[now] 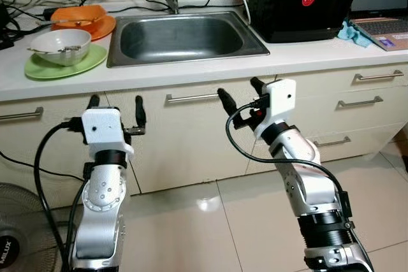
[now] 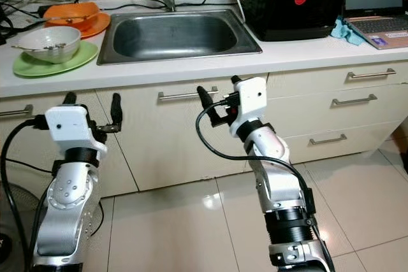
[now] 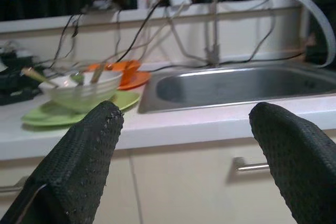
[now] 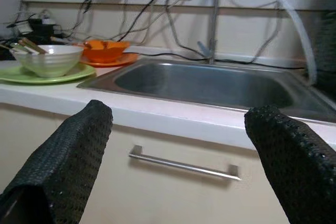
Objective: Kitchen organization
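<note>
Steel sink bare, white bowl on green plate, orange dishes untouched; our left gripper and right gripper spread, empty, so we judge nothing started.

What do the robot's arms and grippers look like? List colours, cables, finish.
Both arms are silver metal with black joint rings. Each wrist carries a white boxy housing, and a black cable loops from it down the arm. The left gripper and right gripper each have two long black fingers with a dotted, textured surface.
</note>
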